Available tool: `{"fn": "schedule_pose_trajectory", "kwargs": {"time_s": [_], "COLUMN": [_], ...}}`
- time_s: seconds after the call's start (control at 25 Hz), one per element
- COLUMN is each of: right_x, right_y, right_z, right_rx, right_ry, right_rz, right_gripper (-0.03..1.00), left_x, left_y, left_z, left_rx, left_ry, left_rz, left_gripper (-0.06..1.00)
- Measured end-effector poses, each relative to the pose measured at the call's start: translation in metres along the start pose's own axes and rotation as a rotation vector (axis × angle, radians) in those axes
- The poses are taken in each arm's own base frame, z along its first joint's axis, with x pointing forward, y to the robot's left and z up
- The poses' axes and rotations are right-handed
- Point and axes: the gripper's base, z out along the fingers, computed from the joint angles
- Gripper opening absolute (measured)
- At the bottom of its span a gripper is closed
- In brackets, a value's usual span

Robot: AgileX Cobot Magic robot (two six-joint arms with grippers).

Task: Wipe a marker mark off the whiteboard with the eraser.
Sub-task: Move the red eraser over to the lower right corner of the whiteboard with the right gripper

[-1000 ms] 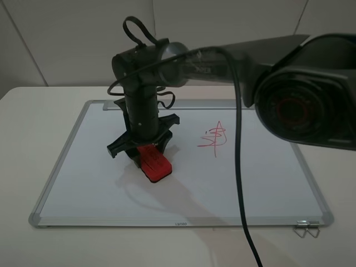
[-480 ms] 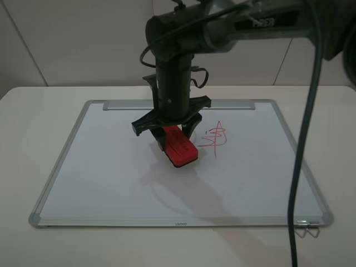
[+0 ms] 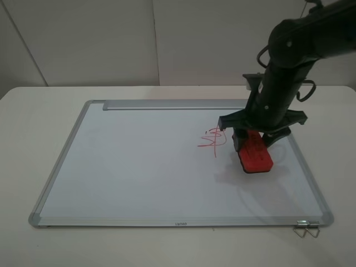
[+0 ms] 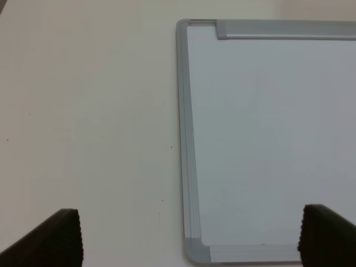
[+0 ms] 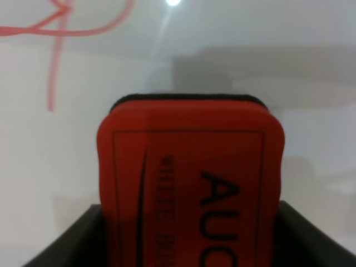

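Holding the eraser (image 3: 255,157) clamped in your right fingers (image 5: 83,238), you have it low over the whiteboard (image 3: 139,167) just to the right of the marker mark (image 3: 213,139), and are carrying it on rightward, while your left fingers (image 4: 64,236) hang apart away from the board.

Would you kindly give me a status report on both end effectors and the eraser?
Right end effector shut on eraser, just right of marker mark. Mark unwiped. Left end effector open, empty. Nothing between eraser and mark.
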Motion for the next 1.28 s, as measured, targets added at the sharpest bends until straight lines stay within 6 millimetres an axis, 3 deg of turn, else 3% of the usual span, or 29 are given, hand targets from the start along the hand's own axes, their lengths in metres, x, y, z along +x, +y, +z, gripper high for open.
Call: {"fn": "schedule_pose_trajectory", "kwargs": {"time_s": [0.16,0.36,0.52,0.84,1.16,1.28], "right_x": [0.021,0.029,0.024,0.027,0.028,0.027], "right_y": [-0.039,-0.056,-0.055,-0.05,-0.044,-0.043], "right_z": [0.004,0.012,0.014,0.034,0.036,0.036], "right_rx": [0.026,0.055,0.043,0.096,0.079,0.075], "right_ry": [-0.024,-0.049,-0.098,-0.009,-0.006,-0.011], "right_rz": [0.102,0.147,0.145,0.077,0.081,0.079], "right_gripper": [0.51,0.51,0.51,0.51,0.51,0.59], "left_x": [0.0,0.0,0.0,0.0,0.0,0.0], "left_y": [0.0,0.0,0.0,0.0,0.0,0.0], "left_z": [0.0,0.0,0.0,0.0,0.0,0.0], "left_rx": [0.0,0.0,0.0,0.0,0.0,0.0], "left_ry": [0.0,0.0,0.0,0.0,0.0,0.0], "left_rz": [0.0,0.0,0.0,0.0,0.0,0.0], "left_gripper": [0.77,0.77,0.77,0.77,0.77,0.77]}}
